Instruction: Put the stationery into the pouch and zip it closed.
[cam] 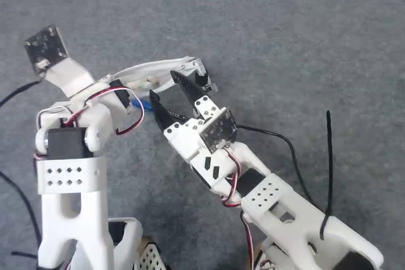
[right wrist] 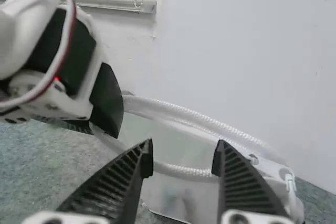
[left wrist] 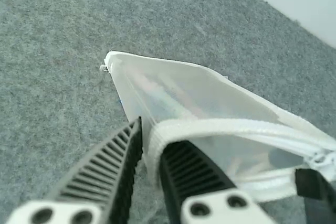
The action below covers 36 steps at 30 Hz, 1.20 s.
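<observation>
The pouch [cam: 158,68] is white and translucent, with a white zip along its top, and it hangs lifted off the grey carpet. My left gripper [left wrist: 149,132] is shut on the zip edge at one end of the pouch [left wrist: 199,98]. Blurred stationery shows through its wall, and a blue bit [cam: 144,102] peeks out beneath it. My right gripper [cam: 162,83] is open right beside the pouch, with its black fingers on either side of the zip edge [right wrist: 178,171] and not touching it. The left gripper [right wrist: 102,103] holds the pouch's far end in the right wrist view.
Grey carpet [cam: 304,49] covers the table. A black cable [cam: 329,156] runs along the right arm's right side. More wires [cam: 12,93] trail at the far left. A pale wall [right wrist: 236,51] stands behind the pouch.
</observation>
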{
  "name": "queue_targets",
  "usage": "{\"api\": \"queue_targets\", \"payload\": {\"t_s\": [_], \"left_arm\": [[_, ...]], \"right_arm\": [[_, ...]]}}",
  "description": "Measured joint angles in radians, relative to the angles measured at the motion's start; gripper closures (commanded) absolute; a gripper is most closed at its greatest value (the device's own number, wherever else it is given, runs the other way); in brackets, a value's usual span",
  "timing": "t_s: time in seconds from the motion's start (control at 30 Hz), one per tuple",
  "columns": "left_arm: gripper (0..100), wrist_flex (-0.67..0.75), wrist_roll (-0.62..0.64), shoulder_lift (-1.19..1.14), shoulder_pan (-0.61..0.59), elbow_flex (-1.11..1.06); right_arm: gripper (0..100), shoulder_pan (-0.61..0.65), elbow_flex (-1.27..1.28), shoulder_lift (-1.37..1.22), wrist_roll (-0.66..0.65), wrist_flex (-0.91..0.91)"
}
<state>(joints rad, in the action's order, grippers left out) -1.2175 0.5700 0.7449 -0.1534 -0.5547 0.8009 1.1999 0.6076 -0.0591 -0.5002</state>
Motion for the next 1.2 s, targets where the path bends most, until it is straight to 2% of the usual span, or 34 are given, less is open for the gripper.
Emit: {"api": "queue_targets", "payload": {"t_s": [0.17, 0.43, 0.6, 0.73, 0.97, 1.2], "left_arm": [[99, 0.0, 0.0, 0.0, 0.0, 0.0], [99, 0.0, 0.0, 0.0, -0.003, 0.0], [99, 0.0, 0.0, 0.0, -0.049, 0.0], [99, 0.0, 0.0, 0.0, -0.051, 0.0], [99, 0.0, 0.0, 0.0, -0.054, 0.0], [99, 0.0, 0.0, 0.0, -0.057, 0.0]], "right_arm": [[82.8, 0.0, 0.055, 0.08, 0.0, 0.014], [82.8, 0.0, 0.055, 0.216, -0.002, 0.23], [82.8, -0.003, 0.055, 0.308, 0.0, 0.371], [82.8, 0.0, 0.051, 0.377, 0.0, 0.551], [83.1, 0.0, -0.023, 0.479, 0.0, 0.974], [83.1, 0.0, -0.066, 0.508, 0.0, 1.204]]}}
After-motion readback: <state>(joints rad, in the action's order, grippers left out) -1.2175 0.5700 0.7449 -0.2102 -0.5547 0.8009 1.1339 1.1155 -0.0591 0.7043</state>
